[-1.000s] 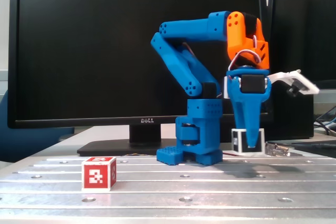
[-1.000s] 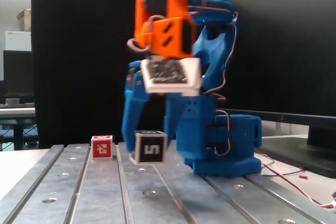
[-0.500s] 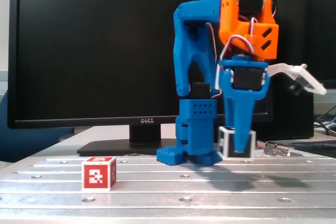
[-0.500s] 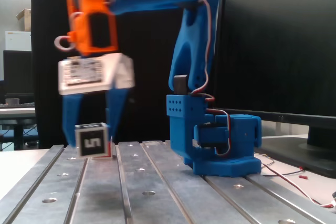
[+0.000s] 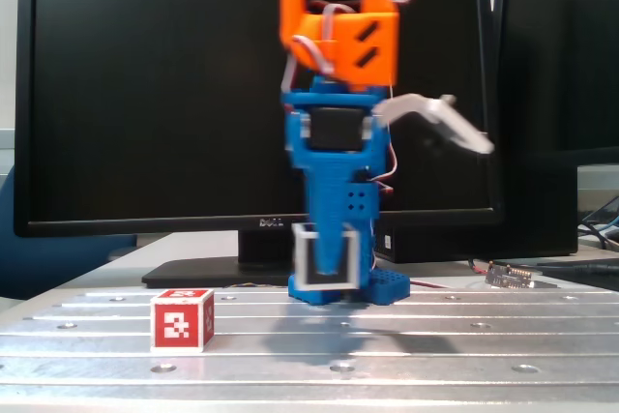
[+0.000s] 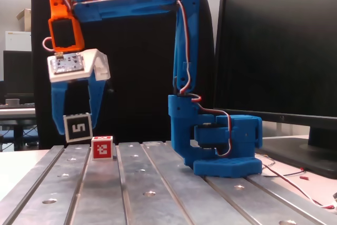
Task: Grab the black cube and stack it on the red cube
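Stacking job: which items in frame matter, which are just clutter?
Job:
- small black cube with white "5", held in the end effector
- small red cube with white marker pattern

Clutter:
- black Dell monitor
- small circuit board with wires

In a fixed view, the black cube (image 6: 78,128) hangs just above-left of the red cube (image 6: 102,148) on the table (image 6: 158,183).

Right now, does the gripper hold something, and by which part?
Yes. The gripper holds the black cube by its two opposite side faces, lifted off the table, beside the red cube.
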`<state>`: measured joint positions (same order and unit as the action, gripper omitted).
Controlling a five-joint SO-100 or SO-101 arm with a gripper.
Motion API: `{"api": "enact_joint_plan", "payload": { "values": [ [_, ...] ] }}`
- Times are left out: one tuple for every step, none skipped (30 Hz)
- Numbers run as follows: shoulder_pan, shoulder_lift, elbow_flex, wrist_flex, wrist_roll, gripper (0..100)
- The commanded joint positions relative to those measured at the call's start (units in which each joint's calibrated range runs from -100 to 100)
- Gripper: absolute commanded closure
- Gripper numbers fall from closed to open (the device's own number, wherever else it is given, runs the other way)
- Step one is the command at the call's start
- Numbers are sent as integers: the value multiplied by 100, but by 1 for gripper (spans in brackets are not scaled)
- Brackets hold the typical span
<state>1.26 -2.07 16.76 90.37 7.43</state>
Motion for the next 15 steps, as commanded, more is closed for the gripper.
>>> {"api": "enact_joint_plan", "payload": {
  "values": [
    [631,-27,-360,116,446,84],
    [756,-27,-432,150,504,84],
    [882,-27,-513,244,546,84],
    [985,-27,-613,330,588,84],
    [1081,-27,-685,390,641,84],
    [1162,-27,-739,424,704,84],
    [1244,-27,-749,432,762,84],
    [1340,-27,-749,441,793,84],
    [1443,-27,-758,467,793,84],
    [1524,-27,-767,467,793,84],
    [1583,-27,-767,450,793,85],
    [1642,-27,-767,441,793,85],
    [1709,-27,-767,424,793,85],
    [1775,-27,-767,415,793,85],
    [1827,-27,-767,415,793,85]
  ]
}}
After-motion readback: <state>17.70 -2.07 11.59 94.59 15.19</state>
